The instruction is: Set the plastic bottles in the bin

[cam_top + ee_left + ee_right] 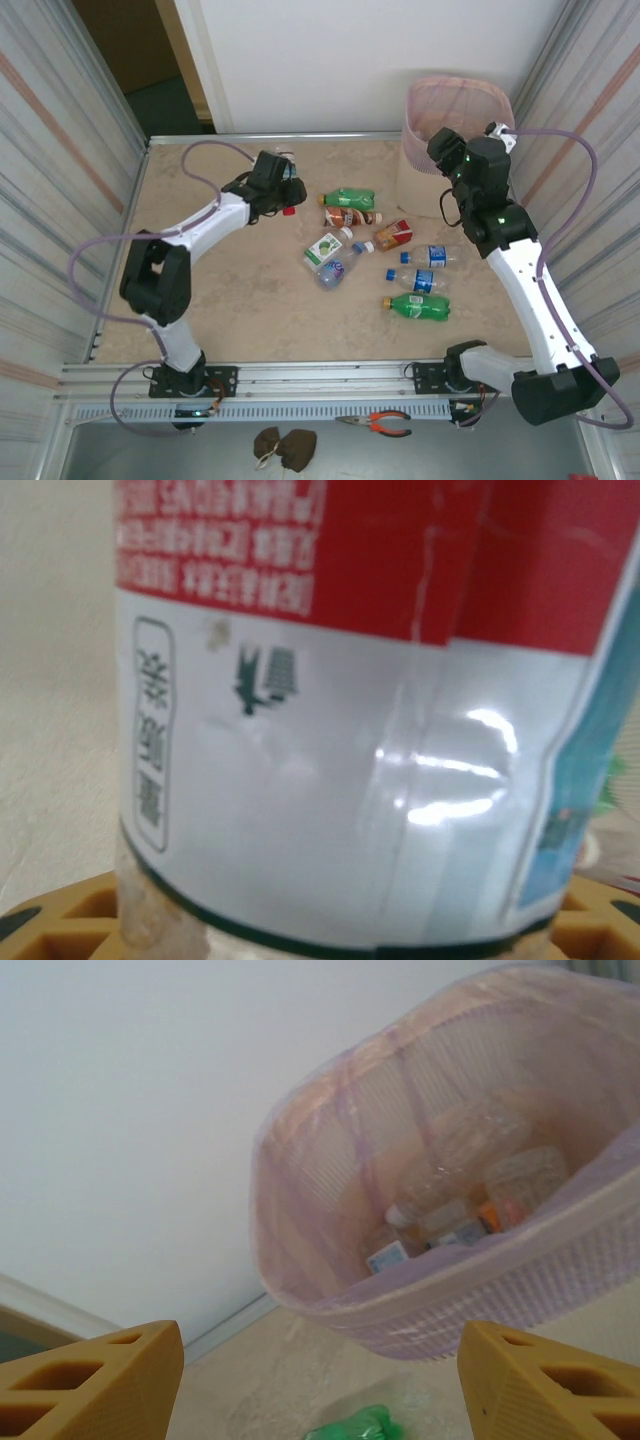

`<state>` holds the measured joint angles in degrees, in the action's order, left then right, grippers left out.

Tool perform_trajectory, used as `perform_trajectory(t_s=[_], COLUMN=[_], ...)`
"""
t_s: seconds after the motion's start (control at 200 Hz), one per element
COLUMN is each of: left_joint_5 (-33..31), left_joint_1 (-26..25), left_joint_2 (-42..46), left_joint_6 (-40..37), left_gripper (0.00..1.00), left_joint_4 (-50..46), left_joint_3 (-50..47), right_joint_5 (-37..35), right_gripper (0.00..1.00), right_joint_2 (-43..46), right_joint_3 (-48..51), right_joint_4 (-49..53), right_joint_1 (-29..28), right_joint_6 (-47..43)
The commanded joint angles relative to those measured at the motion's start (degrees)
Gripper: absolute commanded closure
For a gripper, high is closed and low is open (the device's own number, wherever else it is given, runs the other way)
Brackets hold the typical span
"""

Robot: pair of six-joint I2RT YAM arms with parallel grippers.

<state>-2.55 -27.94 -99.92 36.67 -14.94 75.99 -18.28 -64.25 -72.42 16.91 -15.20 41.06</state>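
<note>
My left gripper (280, 195) is at the table's back left, closing on a plastic bottle with a red and white label (330, 730) that fills the space between its tan fingers (60, 920). The bottle's red cap (289, 210) pokes out below the gripper. Several other plastic bottles lie mid-table, among them a green one (350, 197), a blue-labelled one (430, 256) and another green one (415, 307). The pale pink bin (460, 95) stands at the back right with bottles inside (440, 1210). My right gripper (443, 142) hangs open and empty beside the bin's rim (450, 1300).
A green bottle (360, 1425) lies on the table below my right gripper. Corrugated walls close in both sides of the table. Orange-handled pliers (375, 423) lie in front of the near rail, off the table.
</note>
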Motion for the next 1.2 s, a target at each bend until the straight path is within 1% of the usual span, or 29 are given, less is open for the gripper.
perform_trajectory(t_s=[0.0, 0.035, 0.12, 0.286, 0.416, 0.521, 0.571, 0.611, 0.706, 0.782, 0.852, 0.927, 0.997, 1.197], left_joint_5=[4.6, 6.2, 10.3, 12.9, 17.4, 23.8, 27.1, 30.0, 38.3, 43.9, 48.0, 50.3, 51.4, 52.3], left_joint_1=[-0.4, -0.4, -0.4, -0.7, -0.6, -0.7, -0.6, -0.7, -0.7, -0.7, -0.8, -1.3, -2.0, -3.5], left_joint_2=[5.8, 7.4, 11.5, 19.2, 24.0, 27.3, 28.5, 29.2, 29.8, 30.1, 30.2, 30.4, 30.5, 31.1], left_joint_6=[-6.4, -7.0, -8.8, -11.6, -15.5, -18.0, -18.9, -19.6, -21.4, -22.4, -23.4, -23.9, -24.1, -24.9], left_gripper=[0.45, 0.45, 0.51, 0.52, 0.54, 0.55, 0.53, 0.49, 0.48, 0.48, 0.49, 0.49, 0.47, 0.46], left_joint_4=[12.8, 14.9, 19.0, 24.1, 25.9, 29.8, 31.3, 32.3, 34.1, 35.1, 35.6, 35.9, 35.9, 35.9], left_joint_3=[-5.0, -6.5, -9.3, -13.7, -15.6, -17.7, -18.4, -18.7, -18.3, -17.7, -17.2, -16.8, -16.4, -16.2], right_joint_5=[7.1, 9.1, 14.6, 30.0, 40.9, 49.0, 53.0, 55.6, 62.1, 66.7, 68.8, 70.1, 70.8, 71.8], right_gripper=[0.28, 0.28, 0.28, 0.28, 0.26, 0.25, 0.25, 0.25, 0.21, 0.18, 0.16, 0.13, 0.1, 0.08], right_joint_2=[1.6, 1.8, 1.9, 2.5, 2.8, 2.8, 2.9, 2.9, 2.9, 2.7, 2.2, 1.2, 0.0, -4.9], right_joint_3=[0.9, 0.9, 1.4, 2.8, 2.6, 1.5, 1.4, 1.3, 0.9, -0.5, -2.0, -3.6, -5.3, -11.2], right_joint_4=[-7.1, -7.9, -10.1, -15.8, -18.2, -18.3, -19.1, -20.1, -21.6, -20.6, -19.3, -19.3, -19.3, -19.7], right_joint_1=[0.7, 0.9, 1.2, 1.9, 1.9, 1.8, 1.7, 1.5, 0.3, -1.3, -3.1, -4.7, -6.0, -8.6], right_joint_6=[-4.8, -5.8, -8.2, -13.7, -17.7, -20.8, -22.4, -23.2, -24.8, -26.9, -28.5, -28.8, -28.5, -25.8])
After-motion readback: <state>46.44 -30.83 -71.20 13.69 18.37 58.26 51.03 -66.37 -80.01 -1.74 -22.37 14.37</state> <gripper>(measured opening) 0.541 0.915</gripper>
